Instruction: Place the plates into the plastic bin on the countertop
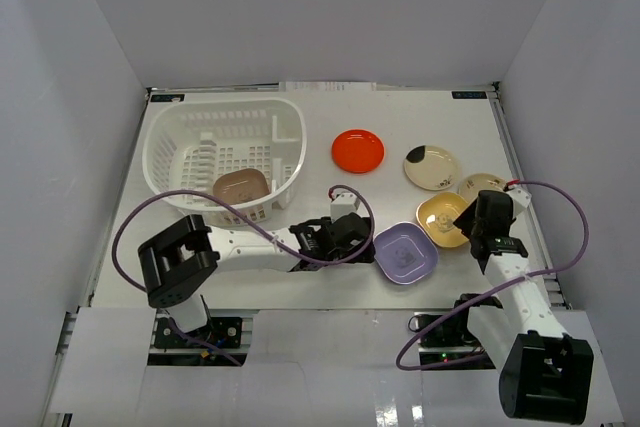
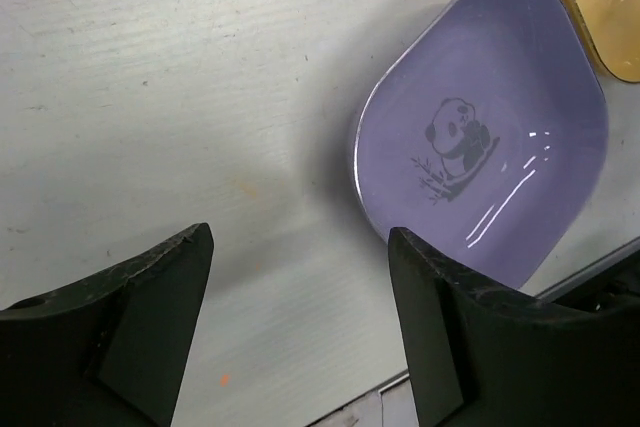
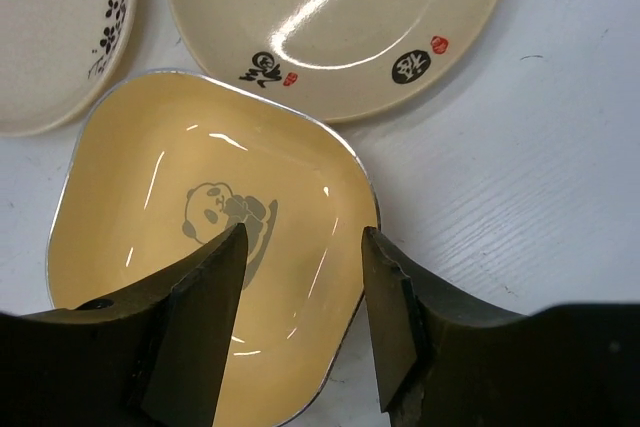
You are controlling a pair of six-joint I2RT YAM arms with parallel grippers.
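Observation:
The white slotted plastic bin (image 1: 163,152) stands at the back left of the countertop (image 1: 400,117) with a brown plate (image 1: 240,187) inside. A red plate (image 1: 358,150), a cream plate (image 1: 432,167), a beige plate (image 1: 482,185), a yellow panda plate (image 1: 440,219) and a purple panda plate (image 1: 404,253) lie to its right. My left gripper (image 1: 362,237) is open and empty at the purple plate's (image 2: 490,147) left rim (image 2: 300,247). My right gripper (image 1: 478,222) is partly closed, its jaws on either side of the yellow plate's (image 3: 200,207) right rim (image 3: 303,237).
White walls close in the left, back and right. Purple cables loop over the near left (image 1: 130,222) and near right (image 1: 575,237) of the table. The table's front edge (image 2: 400,387) runs just below the purple plate. The beige plate (image 3: 340,17) and cream plate (image 3: 50,27) touch the yellow one.

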